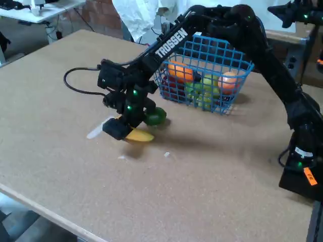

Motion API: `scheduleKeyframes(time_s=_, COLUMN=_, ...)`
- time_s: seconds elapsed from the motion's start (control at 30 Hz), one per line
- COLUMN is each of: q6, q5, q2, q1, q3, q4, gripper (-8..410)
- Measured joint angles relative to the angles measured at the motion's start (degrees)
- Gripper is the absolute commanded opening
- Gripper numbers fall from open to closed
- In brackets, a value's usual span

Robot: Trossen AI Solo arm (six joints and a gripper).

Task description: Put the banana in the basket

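Note:
The yellow banana [141, 135] lies low over the table, its left end hidden behind the black finger [116, 129] of my gripper [125, 131]. The gripper points down and sits right at the banana, which sticks out to the right from between the jaws. The jaws are pressing on it; whether the banana is off the table does not show. The blue wire basket [237, 79] stands behind and to the right, partly covered by my arm, with orange, green and red fruit inside.
A round green lime [156, 116] rests just behind the banana, touching or nearly touching the gripper. A flat whitish strip [95, 132] lies left of the gripper. A black cable [75, 88] loops in the air at the left. The arm's base [302, 174] stands at the right edge.

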Motion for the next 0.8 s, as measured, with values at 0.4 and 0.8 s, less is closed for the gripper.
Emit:
scheduleKeyframes(time_s=0.4, q6=-0.1, q5=0.0, q2=-6.0, q1=2.4, q3=1.9, q4=0.8, gripper=7)
scheduleKeyframes(time_s=0.8, q6=0.0, q5=3.6, q2=-19.7, q1=3.7, q3=2.3, q4=1.4, gripper=7)
